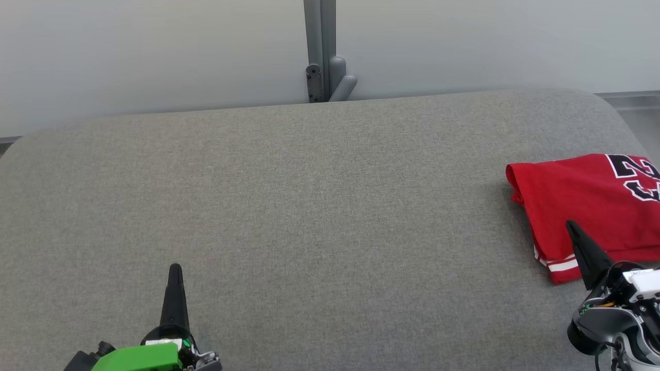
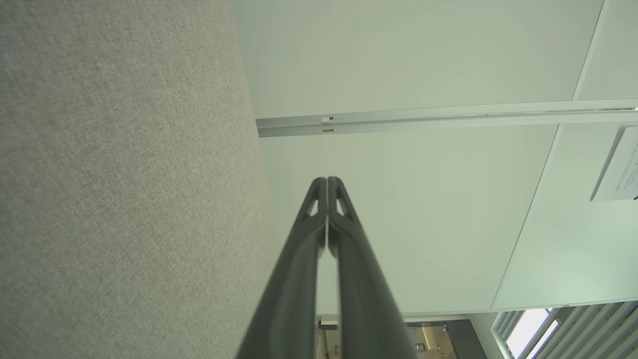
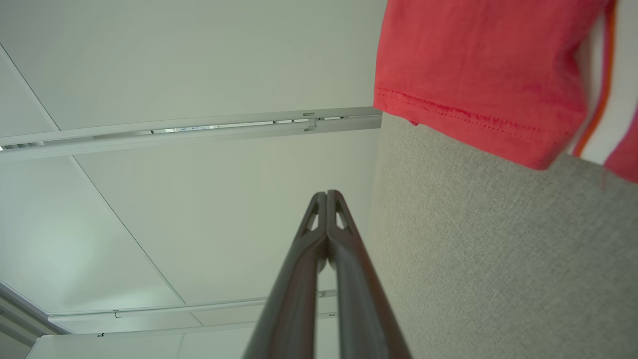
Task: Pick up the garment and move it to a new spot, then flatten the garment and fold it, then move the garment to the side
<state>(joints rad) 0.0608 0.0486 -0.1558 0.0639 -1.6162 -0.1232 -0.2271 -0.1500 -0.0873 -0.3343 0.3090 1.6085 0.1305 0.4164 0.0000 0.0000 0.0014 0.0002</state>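
Lying folded at the right edge of the grey desk (image 1: 309,206): the red garment (image 1: 577,196).
Left pincer (image 1: 175,269) and right pincer (image 1: 569,223) are both closed, holding nothing; the right one is near the striped hem. Likely soft, light, floppy cloth: pinch the thick folded edge or a hem corner, not one loose layer.

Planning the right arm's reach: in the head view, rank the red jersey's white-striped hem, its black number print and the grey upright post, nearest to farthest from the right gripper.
1. White-striped hem, just beside the right gripper.
2. Black number print, toward the right edge.
3. Grey upright post, far back, centre.
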